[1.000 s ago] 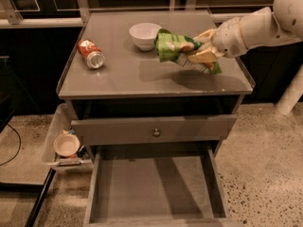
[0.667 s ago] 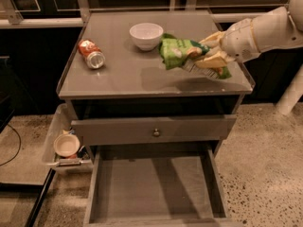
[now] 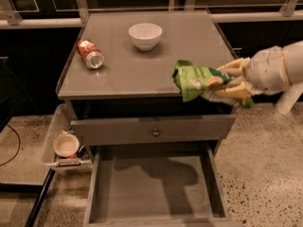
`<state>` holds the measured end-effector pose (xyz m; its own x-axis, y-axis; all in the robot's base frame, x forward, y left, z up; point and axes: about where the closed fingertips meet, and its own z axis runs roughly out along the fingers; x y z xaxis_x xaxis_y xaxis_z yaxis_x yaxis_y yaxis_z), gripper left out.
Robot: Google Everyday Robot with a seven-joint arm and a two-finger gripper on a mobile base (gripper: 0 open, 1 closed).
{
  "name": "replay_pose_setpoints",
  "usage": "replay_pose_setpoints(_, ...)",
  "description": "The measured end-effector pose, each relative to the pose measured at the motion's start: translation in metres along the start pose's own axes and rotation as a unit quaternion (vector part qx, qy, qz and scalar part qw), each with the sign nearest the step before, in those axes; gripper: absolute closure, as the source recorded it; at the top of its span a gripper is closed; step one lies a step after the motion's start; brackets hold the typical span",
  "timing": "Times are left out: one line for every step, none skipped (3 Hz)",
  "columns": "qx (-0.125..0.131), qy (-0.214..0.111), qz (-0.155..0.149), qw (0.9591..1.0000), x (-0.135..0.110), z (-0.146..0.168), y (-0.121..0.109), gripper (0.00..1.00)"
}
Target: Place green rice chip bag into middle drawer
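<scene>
The green rice chip bag (image 3: 195, 80) is a crumpled light-green foil bag held in the air over the front right edge of the cabinet top. My gripper (image 3: 230, 82) comes in from the right and is shut on the bag's right end, its cream fingers (image 3: 235, 66) above and below the foil. The middle drawer (image 3: 152, 188) stands pulled out below, wide and shallow with a bare grey floor. The bag's shadow falls on the drawer floor. The gripper is above and a little behind the drawer's right half.
A white bowl (image 3: 145, 35) and an orange soda can (image 3: 91, 54) lying on its side sit on the grey cabinet top (image 3: 118, 72). A shut drawer front with a brass knob (image 3: 155, 133) is above the open drawer. A side tray with a small cup (image 3: 66, 145) hangs at the left.
The gripper has carried the bag forward and down, from over the back right of the cabinet top to its front edge above the open drawer.
</scene>
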<state>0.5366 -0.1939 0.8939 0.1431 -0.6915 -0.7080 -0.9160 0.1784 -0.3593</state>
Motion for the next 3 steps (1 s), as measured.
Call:
replay_pose_setpoints(-0.008, 0.010, 0.017, 0.9998, 0.028, -0.008, 0.046, 1.00)
replay_pose_setpoints(-0.032, 0.036, 0.044, 0.9978, 0.073, 0.013, 0.082, 1.00)
replay_pose_setpoints(-0.032, 0.036, 0.044, 0.9978, 0.073, 0.013, 0.082, 1.00)
